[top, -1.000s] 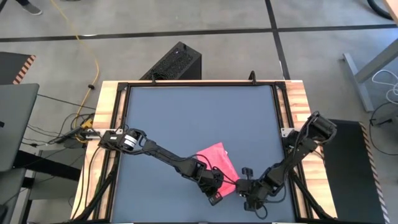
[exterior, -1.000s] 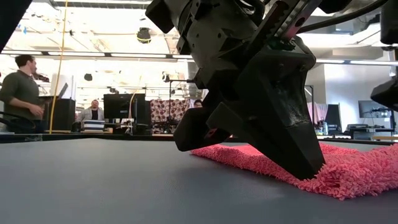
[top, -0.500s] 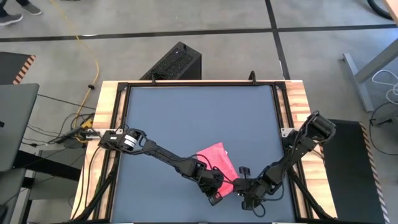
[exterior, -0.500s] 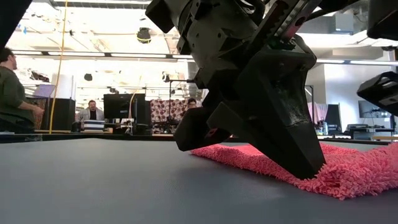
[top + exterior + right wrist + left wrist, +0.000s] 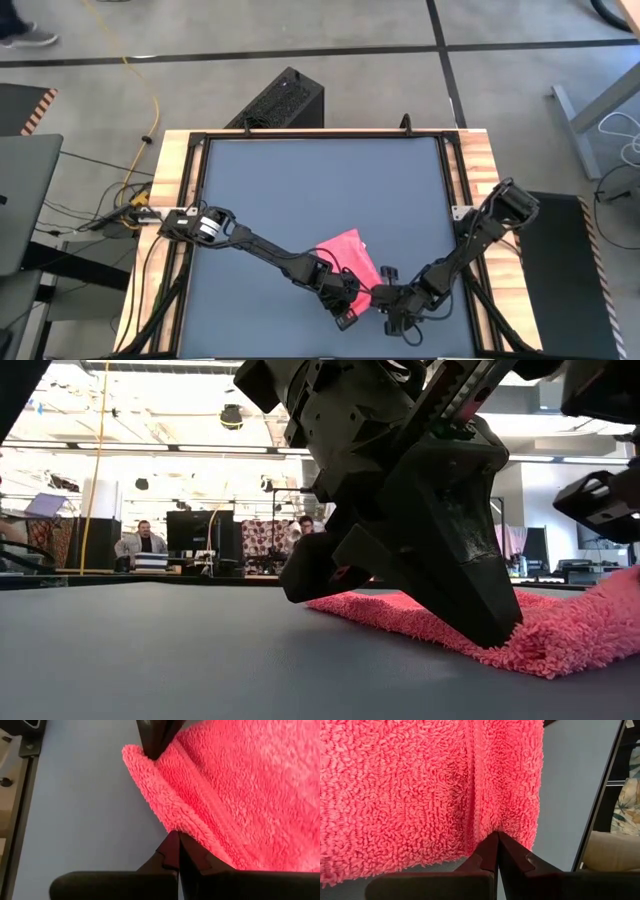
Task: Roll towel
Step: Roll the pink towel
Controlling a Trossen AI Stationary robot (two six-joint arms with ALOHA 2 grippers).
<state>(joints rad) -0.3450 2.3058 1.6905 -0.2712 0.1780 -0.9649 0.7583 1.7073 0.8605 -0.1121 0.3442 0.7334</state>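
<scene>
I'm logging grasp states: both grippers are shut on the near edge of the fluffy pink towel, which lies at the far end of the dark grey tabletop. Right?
Not quite. The high view shows the fluffy pink towel near the front edge of the dark grey tabletop, not its far end. The left gripper and right gripper are indeed shut on its near edge.

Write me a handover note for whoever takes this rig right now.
Left gripper: shut on the towel, pinching its near edge against the table.
Right gripper: shut on the towel's near corner, which it holds raised off the table.
Towel: near-centre of the table, mostly flat.
Done: both grips set on the near edge.
Left: no roll formed yet; the whole roll remains.
</scene>
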